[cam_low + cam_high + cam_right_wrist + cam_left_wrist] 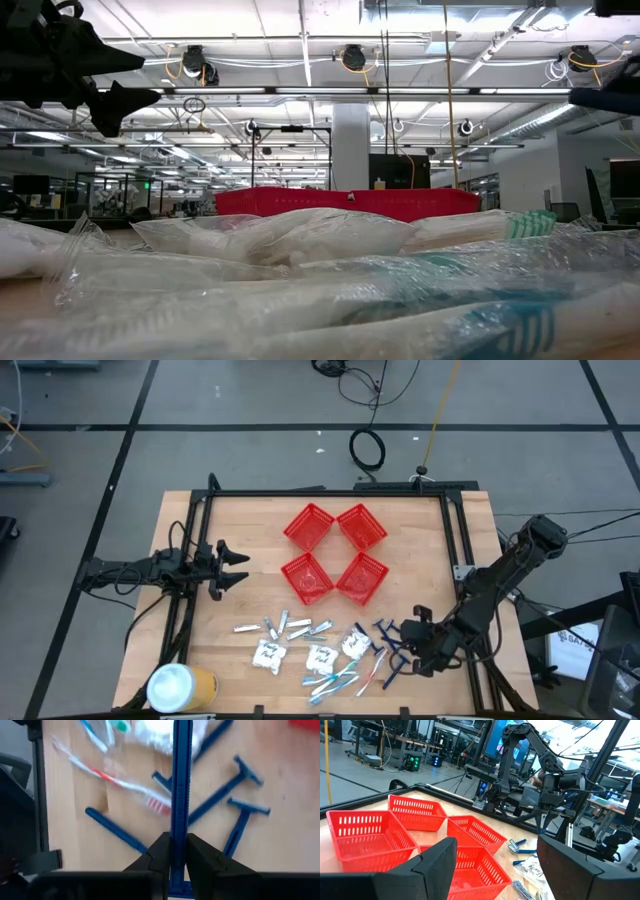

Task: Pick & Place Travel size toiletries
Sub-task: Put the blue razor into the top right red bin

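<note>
- overall, early stage: the wooden surface (240, 530) carries four red mesh baskets (335, 555) grouped at its middle, and from the high view they look empty or nearly so; one basket's floor shows a faint pale patch i cannot identify.
- nearly all the travel size toiletries (320, 650) lie loose in a scatter along the near edge of the surface, well apart from the baskets: white sachets (268, 655), little silvery tubes (290, 625), pastel toothbrushes (335, 682) and dark blue razors (390, 650).
- a large yellow can (180, 688) with white lid lies at the near left corner; judged not part of the sort.
- right pincer (425, 650) is low over the razor cluster at the right end of the scatter; the right wrist view shows its fingers closed narrow on the handle of one blue razor (181, 785), with other razors and a red-bristled toothbrush (125, 782) on the wood beneath.
- left pincer (232, 565) waits at the left side of the surface, level with the baskets, fingers spread wide and holding nothing.
- judgement: first item is in hand but not yet delivered; carrying it to a basket and repeating for the whole pile is all still to do.
</note>
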Robot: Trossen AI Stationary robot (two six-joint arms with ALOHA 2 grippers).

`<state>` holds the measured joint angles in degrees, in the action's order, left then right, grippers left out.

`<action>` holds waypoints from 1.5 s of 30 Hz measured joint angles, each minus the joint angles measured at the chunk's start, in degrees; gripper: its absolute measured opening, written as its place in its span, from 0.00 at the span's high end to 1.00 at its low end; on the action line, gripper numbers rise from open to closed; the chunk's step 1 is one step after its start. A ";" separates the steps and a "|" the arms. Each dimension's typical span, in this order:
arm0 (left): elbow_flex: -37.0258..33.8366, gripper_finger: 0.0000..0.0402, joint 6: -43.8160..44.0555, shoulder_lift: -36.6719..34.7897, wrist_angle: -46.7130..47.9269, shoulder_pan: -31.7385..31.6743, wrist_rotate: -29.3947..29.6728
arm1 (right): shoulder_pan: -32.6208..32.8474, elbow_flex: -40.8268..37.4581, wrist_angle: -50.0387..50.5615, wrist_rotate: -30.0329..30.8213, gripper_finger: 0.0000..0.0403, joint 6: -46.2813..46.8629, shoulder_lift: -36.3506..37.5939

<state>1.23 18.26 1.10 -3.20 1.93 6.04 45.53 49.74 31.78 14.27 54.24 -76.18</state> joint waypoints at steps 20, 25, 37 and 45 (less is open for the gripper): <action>0.00 0.33 0.00 0.01 0.00 0.01 0.01 | -18.34 0.00 -14.38 2.09 0.89 -32.57 0.00; 0.00 0.33 0.00 0.02 -0.01 0.02 0.01 | -24.42 0.00 -14.40 2.03 0.89 -35.60 0.00; 0.00 0.33 0.00 0.02 0.00 0.00 0.02 | -39.87 0.00 -19.36 1.93 0.89 -40.43 0.00; 0.00 0.33 0.00 0.01 0.00 0.02 0.01 | -52.48 0.00 -23.44 -6.22 0.89 -42.35 0.02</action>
<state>1.23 18.26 1.11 -3.20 1.95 6.05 -6.95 49.74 8.35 8.05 11.89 -76.16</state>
